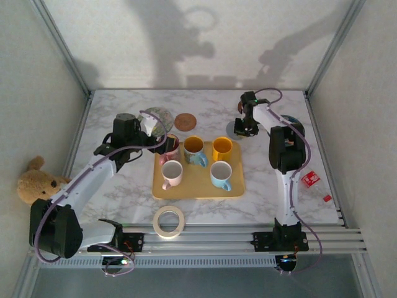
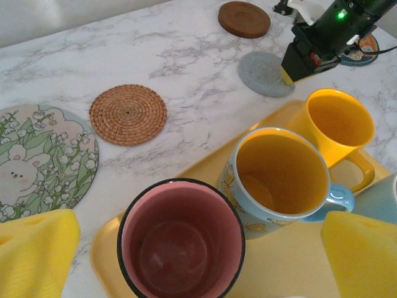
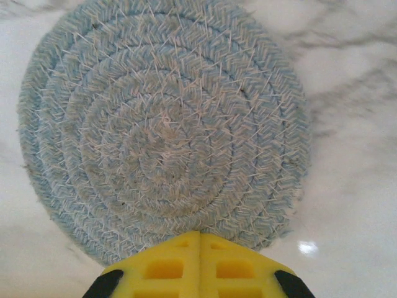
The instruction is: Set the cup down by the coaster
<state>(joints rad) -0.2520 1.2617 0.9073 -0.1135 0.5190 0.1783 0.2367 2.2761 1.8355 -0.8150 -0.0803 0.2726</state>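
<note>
Cup (image 2: 181,245), pink inside with a dark rim, stands upright at far left corner of yellow tray (image 2: 282,264), between the wide-apart pads of left gripper (image 2: 198,251); contact cannot be told. Right gripper (image 3: 200,261), fingers pressed together, hangs over near edge of blue-grey woven coaster (image 3: 161,124), just beyond tray.

Top camera looks down; close wrist cameras seemingly share one coaster (image 2: 265,73).

We see the pink cup (image 2: 180,248) upright at the tray's (image 1: 197,186) far-left corner; the blue woven coaster (image 3: 161,124) lies flat on the desk (image 1: 124,186).
</note>
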